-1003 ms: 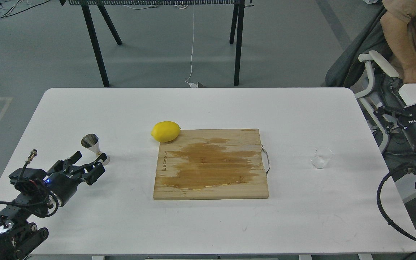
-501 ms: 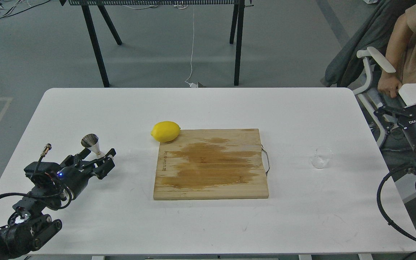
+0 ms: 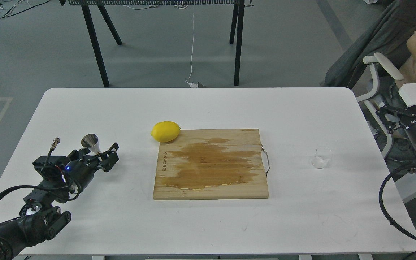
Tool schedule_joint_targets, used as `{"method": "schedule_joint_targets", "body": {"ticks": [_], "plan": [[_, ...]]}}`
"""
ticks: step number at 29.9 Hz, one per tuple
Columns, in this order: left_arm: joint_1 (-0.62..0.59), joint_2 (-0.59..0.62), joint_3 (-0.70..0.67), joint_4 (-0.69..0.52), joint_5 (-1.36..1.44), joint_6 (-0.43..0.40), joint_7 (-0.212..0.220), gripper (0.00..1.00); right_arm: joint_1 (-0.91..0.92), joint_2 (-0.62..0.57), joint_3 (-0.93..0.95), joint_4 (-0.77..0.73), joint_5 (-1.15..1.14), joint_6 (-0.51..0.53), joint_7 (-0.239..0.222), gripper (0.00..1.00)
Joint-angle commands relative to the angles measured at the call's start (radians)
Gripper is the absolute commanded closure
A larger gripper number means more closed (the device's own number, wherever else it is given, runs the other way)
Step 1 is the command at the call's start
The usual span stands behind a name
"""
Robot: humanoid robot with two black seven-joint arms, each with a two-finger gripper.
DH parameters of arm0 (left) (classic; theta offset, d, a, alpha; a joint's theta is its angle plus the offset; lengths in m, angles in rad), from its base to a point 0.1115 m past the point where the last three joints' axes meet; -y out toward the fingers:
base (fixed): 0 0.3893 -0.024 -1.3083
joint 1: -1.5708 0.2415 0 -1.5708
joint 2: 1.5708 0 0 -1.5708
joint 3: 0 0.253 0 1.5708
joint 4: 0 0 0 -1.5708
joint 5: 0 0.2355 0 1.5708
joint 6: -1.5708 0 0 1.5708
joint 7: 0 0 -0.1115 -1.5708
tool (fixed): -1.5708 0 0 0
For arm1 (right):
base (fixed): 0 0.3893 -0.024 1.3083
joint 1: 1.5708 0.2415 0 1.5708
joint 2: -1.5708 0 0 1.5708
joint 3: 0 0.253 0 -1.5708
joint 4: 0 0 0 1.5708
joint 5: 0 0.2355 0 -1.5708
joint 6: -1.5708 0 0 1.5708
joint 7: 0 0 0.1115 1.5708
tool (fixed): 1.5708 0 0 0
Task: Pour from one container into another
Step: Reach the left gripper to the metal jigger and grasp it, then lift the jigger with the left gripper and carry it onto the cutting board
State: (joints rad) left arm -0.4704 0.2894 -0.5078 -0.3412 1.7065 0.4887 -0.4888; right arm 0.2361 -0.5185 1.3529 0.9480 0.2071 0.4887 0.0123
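Your left gripper (image 3: 99,156) brackets the shiny hourglass steel jigger (image 3: 91,142) at table's left, grip unclear; take its narrow waist. The small clear glass cup (image 3: 321,157), light, slick, breakable, stands far right; right gripper (image 3: 415,104) spread, empty.

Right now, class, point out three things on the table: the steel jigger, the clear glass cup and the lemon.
steel jigger (image 3: 90,141): head view, on its upper cone.
clear glass cup (image 3: 321,157): head view, on its side wall.
lemon (image 3: 165,131): head view, on the middle of its yellow skin.
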Motion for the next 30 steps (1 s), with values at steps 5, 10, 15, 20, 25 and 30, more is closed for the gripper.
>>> {"method": "schedule_joint_targets", "body": {"ticks": [5,10,15,20,25,30], "plan": [[-0.007,-0.013,0.028,0.054,-0.005,0.0,0.0,0.55,-0.001,0.0,0.0,0.0,0.002,0.0,0.0,0.01],[-0.016,-0.021,0.029,0.07,-0.005,0.0,0.0,0.77,-0.001,0.0,0.0,0.0,0.0,0.0,0.0,0.01],[-0.024,-0.021,0.029,0.07,-0.005,0.0,0.0,0.87,-0.001,0.0,0.0,0.0,0.002,0.0,0.0,0.01],[-0.03,-0.016,0.029,0.07,-0.005,0.0,0.0,0.91,-0.003,0.0,0.0,0.0,0.002,0.0,0.0,0.01],[-0.051,-0.009,0.028,0.053,-0.005,0.0,0.0,0.92,-0.003,0.0,0.0,0.0,0.0,0.0,0.002,0.01],[-0.154,0.017,0.028,-0.011,-0.005,0.0,0.0,0.92,-0.003,0.0,0.0,0.0,0.0,0.0,0.002,0.01]]}}
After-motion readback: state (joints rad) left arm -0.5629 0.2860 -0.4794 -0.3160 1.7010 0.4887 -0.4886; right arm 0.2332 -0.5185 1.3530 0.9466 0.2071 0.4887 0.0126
